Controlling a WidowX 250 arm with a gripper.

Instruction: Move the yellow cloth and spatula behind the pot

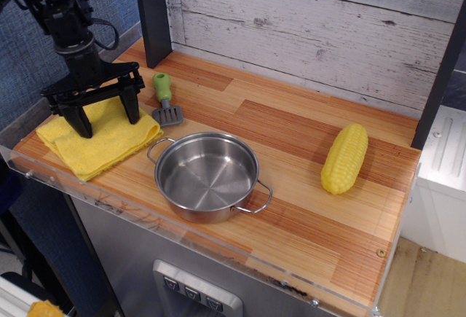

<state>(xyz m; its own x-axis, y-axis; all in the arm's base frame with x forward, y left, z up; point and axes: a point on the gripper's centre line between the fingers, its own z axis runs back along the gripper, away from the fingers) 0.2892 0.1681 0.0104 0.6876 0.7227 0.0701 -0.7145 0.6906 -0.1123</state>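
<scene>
The gripper (106, 118) is seen at the left of the frame, lowered onto the yellow cloth (98, 141) with its jaws spread wide, one finger (80, 122) set near the cloth's left part and the other near its right edge. Nothing is held between them; the wide spread is judged to suit pressing on the fabric and sliding it with the jaws open. Whether the fingertips press the cloth or hang just above it cannot be told, though the cloth looks slightly bunched beneath them.

The cloth is laid at the lower left corner of the tabletop (306, 208), close to the clear front lip, to the left of the pot (207, 175) and just beside its left wire handle. The spatula (165, 100) is found just right of the cloth's upper corner, its green handle pointed toward the upper left and its grey slotted blade toward the pot, apart from the pot's rim. A corn cob (345, 158) is placed well apart at the right and is no part of the work.

Bare wood lies above the pot in the frame, toward the plank wall, and it is there that both things are judged to be wanted. Neither has yet been placed there.
</scene>
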